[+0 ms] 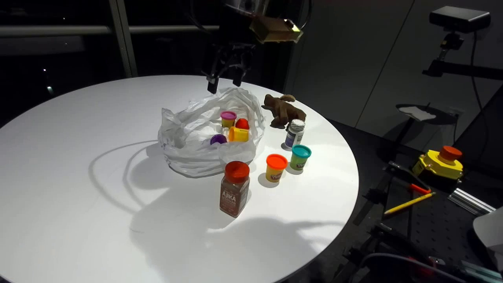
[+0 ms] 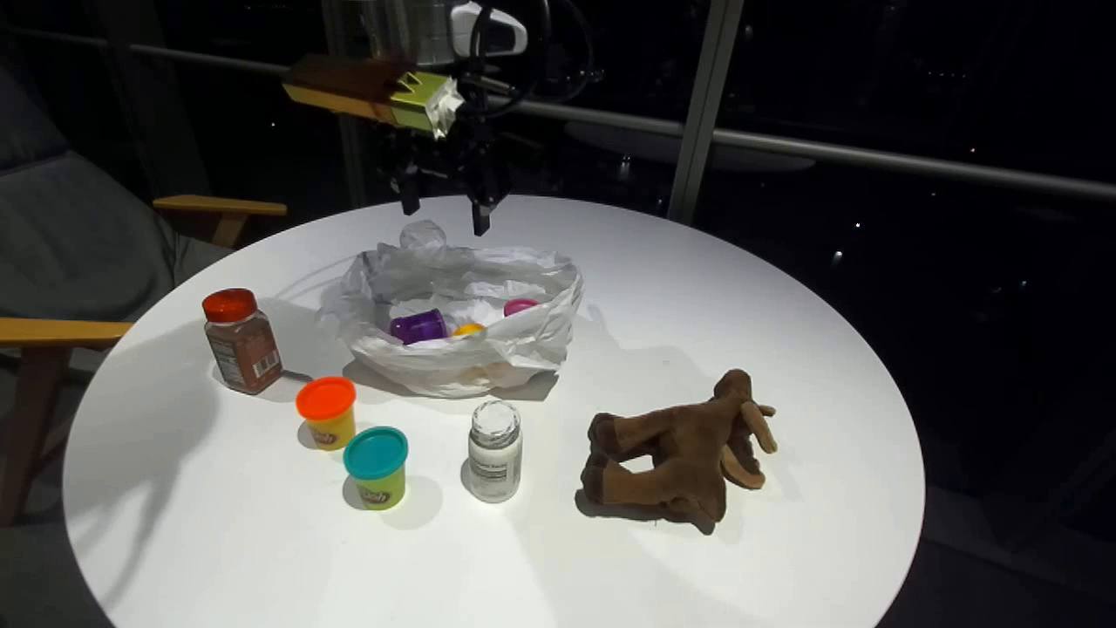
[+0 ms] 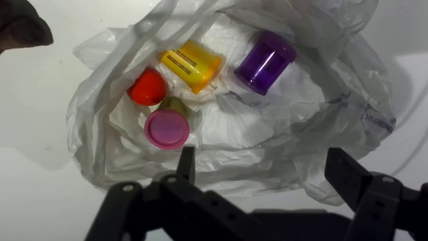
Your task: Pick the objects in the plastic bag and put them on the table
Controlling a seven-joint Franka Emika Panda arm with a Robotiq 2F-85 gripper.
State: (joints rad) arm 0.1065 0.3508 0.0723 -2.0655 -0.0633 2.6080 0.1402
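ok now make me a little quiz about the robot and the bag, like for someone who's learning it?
1. Count: how many colourful things show inside the plastic bag in the wrist view?
2. Pick one: the brown jar has a lid that is A) blue, B) red, C) green.
3. True or false: the gripper is open and holds nothing.

Key:
1. Four: red piece, yellow cup, purple cup, pink-lidded tub.
2. B.
3. True.
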